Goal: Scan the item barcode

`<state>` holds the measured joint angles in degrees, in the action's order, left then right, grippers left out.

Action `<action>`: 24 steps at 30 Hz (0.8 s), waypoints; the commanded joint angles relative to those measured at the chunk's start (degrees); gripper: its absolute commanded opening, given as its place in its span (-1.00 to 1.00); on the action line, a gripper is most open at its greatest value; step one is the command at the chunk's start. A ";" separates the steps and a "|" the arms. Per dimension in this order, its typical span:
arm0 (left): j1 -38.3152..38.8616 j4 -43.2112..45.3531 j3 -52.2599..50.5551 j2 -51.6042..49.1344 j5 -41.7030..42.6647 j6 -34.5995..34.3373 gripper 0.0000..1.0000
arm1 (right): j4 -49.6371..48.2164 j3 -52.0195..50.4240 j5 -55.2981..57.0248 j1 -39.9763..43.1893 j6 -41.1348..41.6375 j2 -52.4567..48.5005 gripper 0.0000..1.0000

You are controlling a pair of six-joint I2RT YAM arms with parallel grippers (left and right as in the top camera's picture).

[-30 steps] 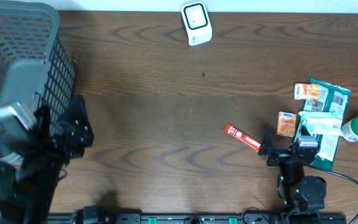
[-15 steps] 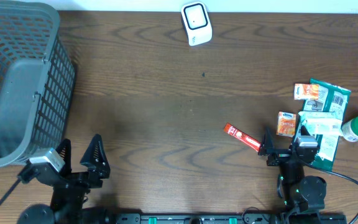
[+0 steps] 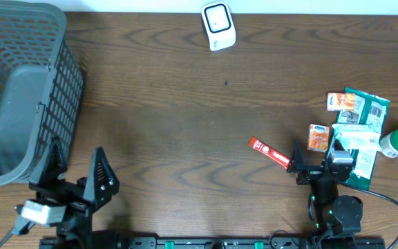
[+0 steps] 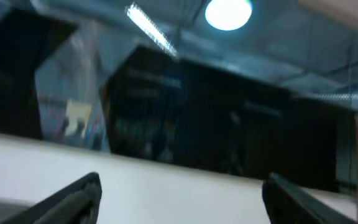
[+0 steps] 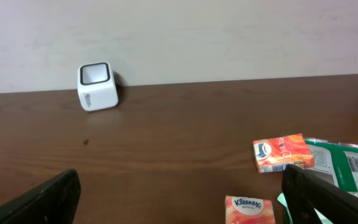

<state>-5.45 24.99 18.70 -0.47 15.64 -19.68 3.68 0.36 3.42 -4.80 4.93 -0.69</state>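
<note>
Near the basket (image 3: 68, 97), left tool (image 3: 77, 155) tilts ceilingward (spread wide, empty); right tool (image 3: 315, 162) open too.

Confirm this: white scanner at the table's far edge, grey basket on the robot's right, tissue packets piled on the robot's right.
Not quite. The grey basket stands on the robot's left, not its right; the overhead view shows it. The white scanner is at the far edge of the table and the tissue packets are piled on the robot's right.
</note>
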 commanded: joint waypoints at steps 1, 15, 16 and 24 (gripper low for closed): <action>0.17 7.32 -6.99 0.33 -0.28 -0.52 0.66 | 0.24 -0.04 -0.02 -0.87 -0.74 0.37 0.99; 0.26 0.57 -18.49 0.35 -1.46 -0.48 0.66 | 0.24 -0.04 -0.02 -0.87 -0.74 0.37 0.99; 0.44 -2.12 -18.47 0.35 -2.10 -0.48 0.67 | 0.24 -0.04 -0.02 -0.87 -0.74 0.37 0.99; 3.85 -21.99 -18.47 0.35 -11.43 -0.46 0.66 | 0.24 -0.04 -0.02 -0.87 -0.74 0.37 0.98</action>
<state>-2.59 5.43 0.34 -0.54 8.95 -19.88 3.68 0.36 3.42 -4.80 4.93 -0.69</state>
